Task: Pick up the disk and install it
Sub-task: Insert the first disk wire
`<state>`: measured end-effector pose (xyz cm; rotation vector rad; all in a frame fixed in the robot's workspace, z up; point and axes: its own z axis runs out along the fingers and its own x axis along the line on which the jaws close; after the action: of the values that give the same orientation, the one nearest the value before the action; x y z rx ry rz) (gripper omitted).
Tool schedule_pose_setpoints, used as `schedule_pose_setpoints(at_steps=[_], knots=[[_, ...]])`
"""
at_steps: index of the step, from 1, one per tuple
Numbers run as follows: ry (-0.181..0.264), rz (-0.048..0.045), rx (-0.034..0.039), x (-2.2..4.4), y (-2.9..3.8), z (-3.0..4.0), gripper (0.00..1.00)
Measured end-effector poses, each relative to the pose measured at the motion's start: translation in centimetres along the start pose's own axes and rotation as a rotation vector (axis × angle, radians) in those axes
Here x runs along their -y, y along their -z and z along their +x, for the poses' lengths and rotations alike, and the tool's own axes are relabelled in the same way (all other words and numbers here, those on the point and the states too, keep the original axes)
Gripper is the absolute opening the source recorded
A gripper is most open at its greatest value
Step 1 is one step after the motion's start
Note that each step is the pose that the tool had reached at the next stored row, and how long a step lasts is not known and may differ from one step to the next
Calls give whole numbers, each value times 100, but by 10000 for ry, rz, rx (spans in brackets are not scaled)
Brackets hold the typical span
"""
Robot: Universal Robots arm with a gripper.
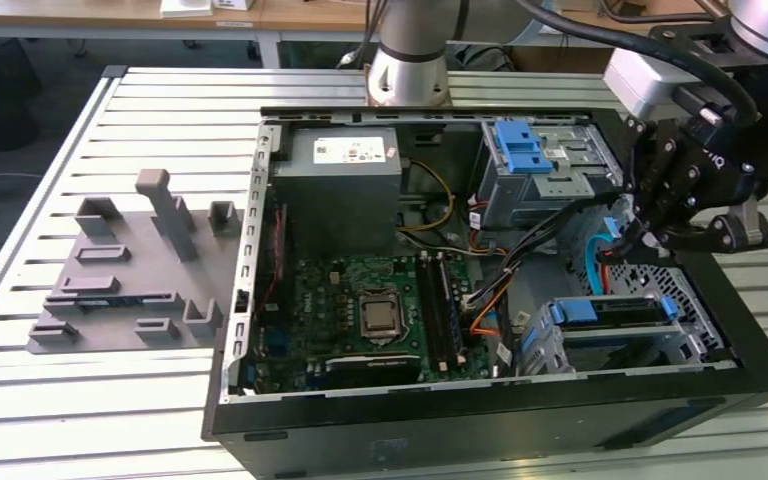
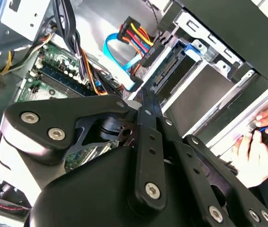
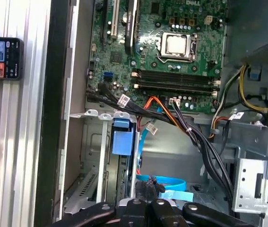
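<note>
Tool held closed with nothing gripped, hung above the open computer case at the exterior view's right, disk seated in the drive cage just below it, case laid on the slatted desk.

The end effector hovers over the open computer case.
</note>
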<state>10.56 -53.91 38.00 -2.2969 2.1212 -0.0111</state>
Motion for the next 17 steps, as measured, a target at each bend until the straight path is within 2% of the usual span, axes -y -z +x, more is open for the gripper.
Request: schedule_pose_setpoints(at_steps=[5, 9, 12, 17], knots=[[-258, 2, -5, 52, -6, -27, 11], [-275, -11, -5, 157, -7, -45, 11], [-284, -28, -3, 209, -12, -50, 11], [-320, -43, -38, 229, -18, -71, 11]])
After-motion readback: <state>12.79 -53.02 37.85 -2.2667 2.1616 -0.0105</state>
